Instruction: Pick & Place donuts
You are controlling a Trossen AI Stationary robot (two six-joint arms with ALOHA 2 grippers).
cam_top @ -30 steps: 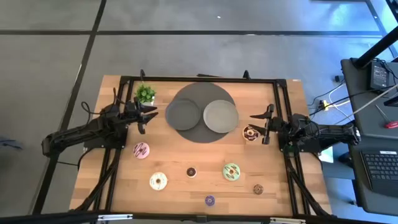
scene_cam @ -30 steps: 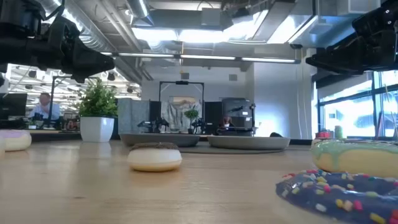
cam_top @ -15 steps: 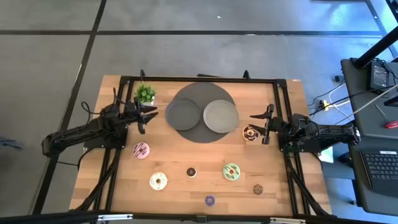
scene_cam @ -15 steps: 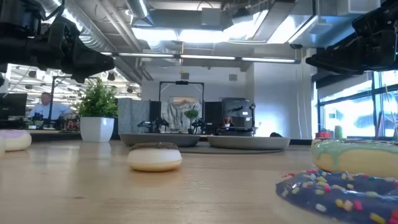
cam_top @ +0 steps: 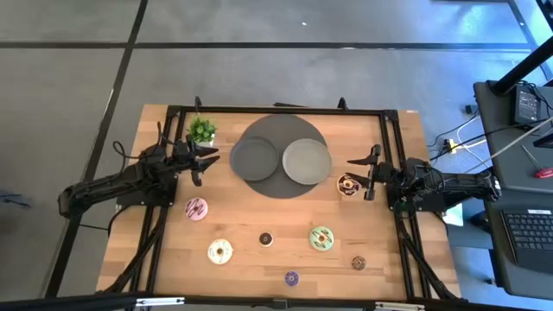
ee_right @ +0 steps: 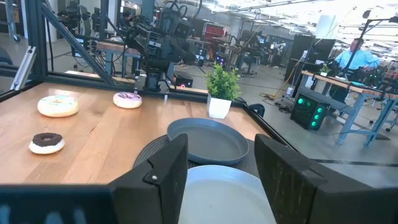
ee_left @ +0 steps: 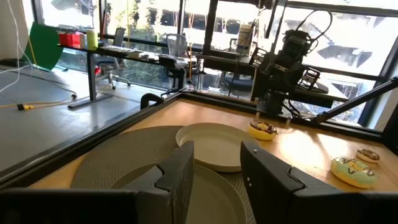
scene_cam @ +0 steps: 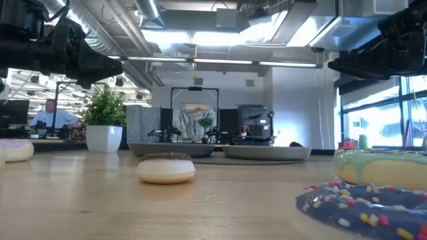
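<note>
donuts point(cam_top: 320, 238) loose on table | no readable writing | left gripper point(cam_top: 210, 158) released | right gripper point(cam_top: 356, 179) released

Wooden table point(cam_top: 233, 216) bears donuts point(cam_top: 321, 238), plates point(cam_top: 307, 161), plant point(cam_top: 202, 130).

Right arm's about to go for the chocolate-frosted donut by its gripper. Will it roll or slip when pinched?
The chocolate-frosted donut lies flat on the table, so it probably won't roll. It looks like a small, probably light toy ring, so a touch from the open right gripper may slide it. Its rounded rim could slip; pinching across the ring seems safer.
</note>
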